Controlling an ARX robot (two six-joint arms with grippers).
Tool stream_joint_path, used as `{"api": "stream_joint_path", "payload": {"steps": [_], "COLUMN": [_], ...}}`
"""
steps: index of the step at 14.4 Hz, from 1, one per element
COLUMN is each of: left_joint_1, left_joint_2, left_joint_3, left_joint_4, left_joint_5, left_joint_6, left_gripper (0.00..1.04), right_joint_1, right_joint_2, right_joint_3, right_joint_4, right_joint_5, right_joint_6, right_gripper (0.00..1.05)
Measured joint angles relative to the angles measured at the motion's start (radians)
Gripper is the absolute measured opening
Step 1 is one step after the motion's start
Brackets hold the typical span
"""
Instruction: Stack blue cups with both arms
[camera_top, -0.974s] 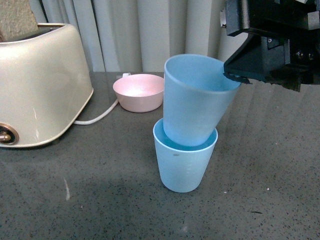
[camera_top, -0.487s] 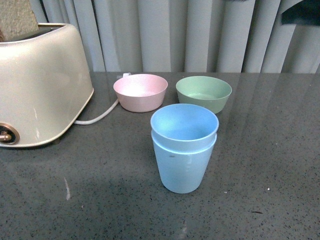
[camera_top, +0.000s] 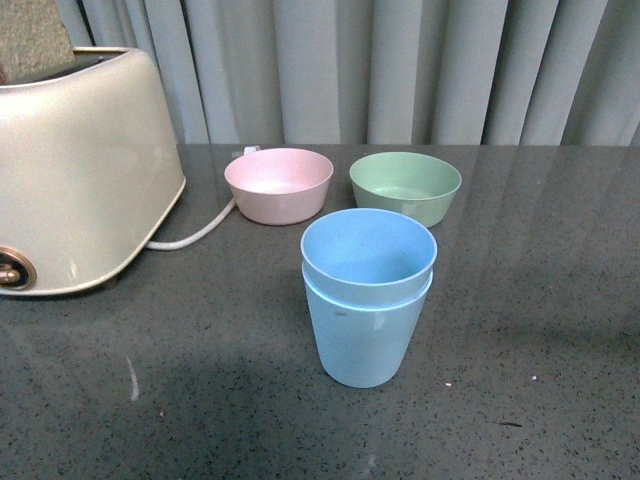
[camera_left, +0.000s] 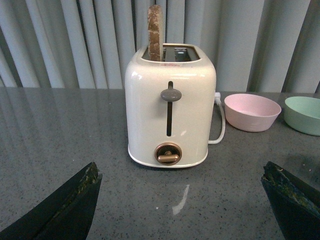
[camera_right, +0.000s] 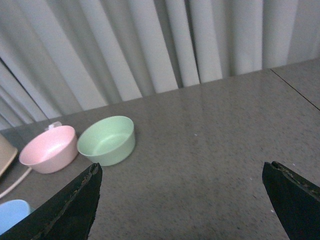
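Both grippers hang with jaws spread wide and nothing between them: the left gripper (camera_left: 182, 200) faces the cream toaster (camera_left: 170, 107), the right gripper (camera_right: 180, 200) looks over the green bowl (camera_right: 106, 140) and pink bowl (camera_right: 49, 149). The right arm, at the front view's top right half a second ago, has left it. The blue cups (camera_top: 368, 295) remain nested upright on the grey table (camera_top: 540, 300), just nearer than the bowls.
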Motion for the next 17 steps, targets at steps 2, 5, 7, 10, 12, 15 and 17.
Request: {"api": "stream_joint_path", "payload": {"steps": [2,5,7,10,12,15,17], "left_joint_1": [0.000,0.000,0.000,0.000,0.000,0.000,0.000], "left_joint_2": [0.000,0.000,0.000,0.000,0.000,0.000,0.000], "left_joint_3": [0.000,0.000,0.000,0.000,0.000,0.000,0.000], "left_joint_4": [0.000,0.000,0.000,0.000,0.000,0.000,0.000], "left_joint_5": [0.000,0.000,0.000,0.000,0.000,0.000,0.000], "left_joint_6": [0.000,0.000,0.000,0.000,0.000,0.000,0.000], "left_gripper": [0.98,0.98,0.98,0.98,0.98,0.98,0.98], "right_joint_1": [-0.101,-0.139,-0.135,-0.135,-0.135,-0.135,-0.135], "right_joint_2": [-0.161,-0.324,-0.445,-0.495,-0.531,-0.577,-0.603], "right_joint_3": [-0.220,-0.269,-0.275,-0.306,-0.309,-0.309,-0.309], "right_joint_4": [0.126,-0.002,-0.090,-0.084,-0.123,-0.170,-0.193], "right_joint_5": [-0.100,-0.119,-0.119,-0.119,-0.119,-0.119,-0.119], "right_joint_6": [-0.164,-0.228,-0.237,-0.250,-0.252,-0.252,-0.252], "right_gripper": [0.72,0.44,0.24,0.02,0.02,0.02,0.02]}}
